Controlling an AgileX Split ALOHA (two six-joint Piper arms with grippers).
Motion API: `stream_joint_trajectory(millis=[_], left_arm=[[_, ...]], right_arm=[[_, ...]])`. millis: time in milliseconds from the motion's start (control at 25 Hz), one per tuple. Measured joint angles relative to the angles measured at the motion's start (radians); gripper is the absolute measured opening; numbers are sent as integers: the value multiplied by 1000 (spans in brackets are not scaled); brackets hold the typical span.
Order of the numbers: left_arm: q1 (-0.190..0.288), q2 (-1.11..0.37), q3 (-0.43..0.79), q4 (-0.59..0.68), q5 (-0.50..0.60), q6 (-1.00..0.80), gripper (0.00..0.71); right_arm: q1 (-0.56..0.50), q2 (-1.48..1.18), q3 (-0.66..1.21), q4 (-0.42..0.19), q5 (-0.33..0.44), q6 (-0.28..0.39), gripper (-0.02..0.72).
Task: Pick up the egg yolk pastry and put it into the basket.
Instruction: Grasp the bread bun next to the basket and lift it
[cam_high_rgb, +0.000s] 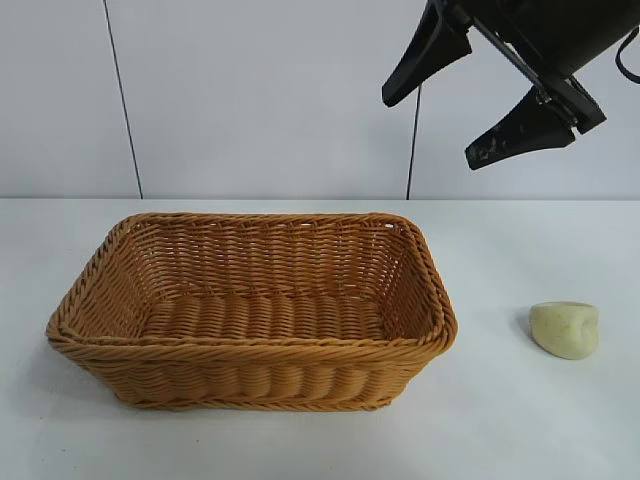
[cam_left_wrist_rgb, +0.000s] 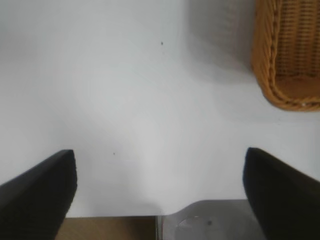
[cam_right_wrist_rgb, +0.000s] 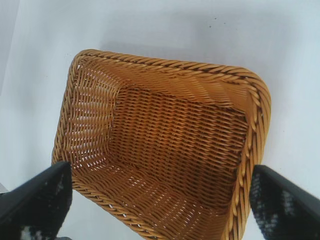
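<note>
So the egg yolk pastry (cam_high_rgb: 565, 329) is sitting on the white worktop (cam_high_rgb: 520, 420), well off to the right of the basket (cam_high_rgb: 250, 345), not in it. Your right pincer (cam_high_rgb: 470, 95) hangs up high above the basket's right end, jaws spread wide with nothing in them; from its wrist camera you look straight down into the bare wicker. Your left pincer (cam_left_wrist_rgb: 160, 185) is wide open too, over plain worktop beside a basket corner.

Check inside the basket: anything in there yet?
Nothing: the basket shows only its bare woven floor and walls in the exterior and right wrist views. The egg yolk pastry lies outside on the table. Only the strip behind the near wall is hidden.
</note>
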Motion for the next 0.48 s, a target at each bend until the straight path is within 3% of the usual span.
stream_joint_trajectory(millis=[200, 480], left_arm=[[0, -258, 164, 0, -50, 0, 696], [0, -517, 214, -3, -77, 0, 696]], right_arm=[[0, 0, 0, 0, 0, 0, 662], [0, 0, 0, -8, 1, 0, 662]])
